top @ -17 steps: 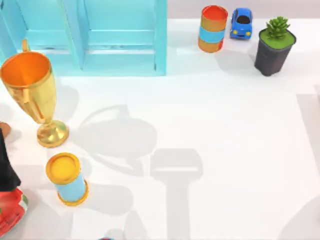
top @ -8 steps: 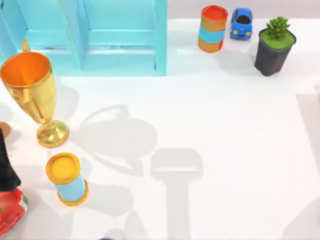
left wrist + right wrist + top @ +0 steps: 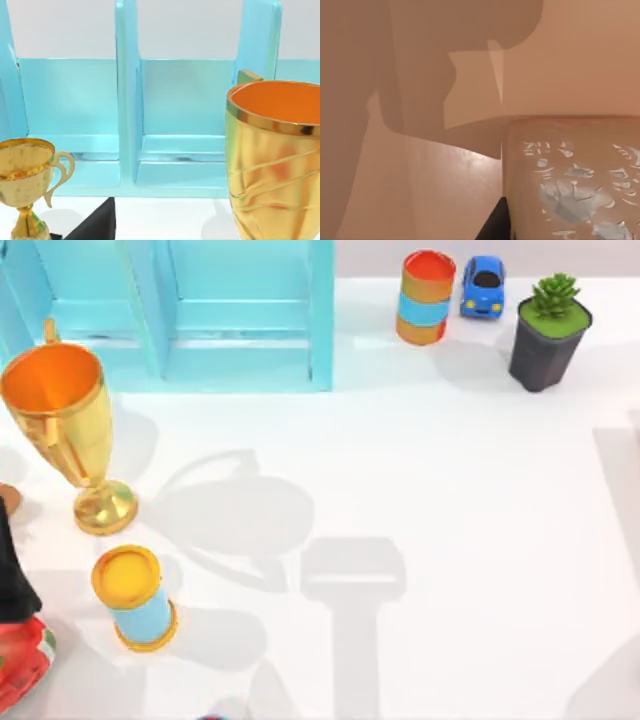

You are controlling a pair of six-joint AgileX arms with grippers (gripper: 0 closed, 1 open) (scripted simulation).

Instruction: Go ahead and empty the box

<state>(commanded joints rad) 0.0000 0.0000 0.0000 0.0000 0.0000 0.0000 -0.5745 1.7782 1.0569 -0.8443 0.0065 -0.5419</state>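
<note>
I cannot tell for certain where the box is. Tan flat surfaces (image 3: pixel 420 190) with a broad shadow across them face the right wrist camera, and beside them sits a pale tan block (image 3: pixel 570 180) flecked with white. They may belong to the box. From above, neither gripper appears over the white table (image 3: pixel 450 540); two arm shadows fall on its middle and front. The left wrist camera faces a light-blue shelf (image 3: pixel 175 110), with a large gold trophy (image 3: pixel 275 165) close by and a smaller gold trophy (image 3: pixel 27 185) farther off.
The light-blue shelf (image 3: pixel 200 315) stands at the back left, a gold trophy (image 3: pixel 60 420) and a yellow-and-blue can (image 3: pixel 135 600) at the left. At the back right are an orange-and-blue can (image 3: pixel 425 297), a blue toy car (image 3: pixel 483 285) and a potted plant (image 3: pixel 548 330). A red-and-black object (image 3: pixel 15 660) lies at the left edge.
</note>
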